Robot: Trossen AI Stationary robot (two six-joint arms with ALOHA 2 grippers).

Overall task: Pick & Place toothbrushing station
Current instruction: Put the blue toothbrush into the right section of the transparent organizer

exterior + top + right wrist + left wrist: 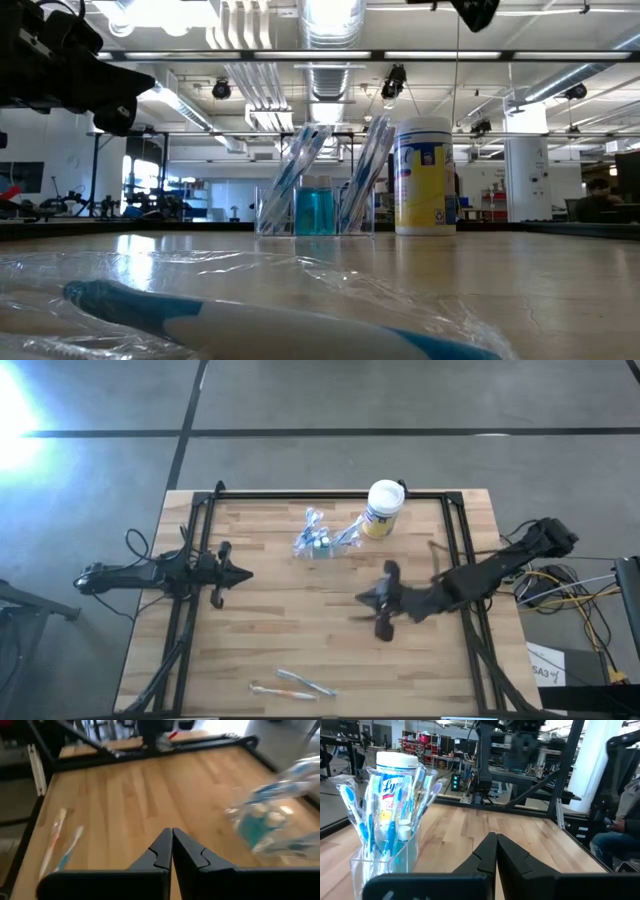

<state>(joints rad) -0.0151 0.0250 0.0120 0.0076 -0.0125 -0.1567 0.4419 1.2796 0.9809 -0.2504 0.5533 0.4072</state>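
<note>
The toothbrushing station (322, 539) is a low clear plastic holder with several wrapped toothbrushes and blue liquid, standing on its base on the table's far middle; it also shows in the low view (318, 205), the left wrist view (385, 845) and the right wrist view (270, 820). My left gripper (248, 573) is shut and empty at the table's left, pointing right. My right gripper (360, 598) is shut and empty, right of centre, nearer than the holder.
A white canister with a yellow label (383, 508) stands just right of the holder. Two wrapped toothbrushes (292, 684) lie near the table's front edge. A black frame (330, 495) runs along the table's far edge and sides.
</note>
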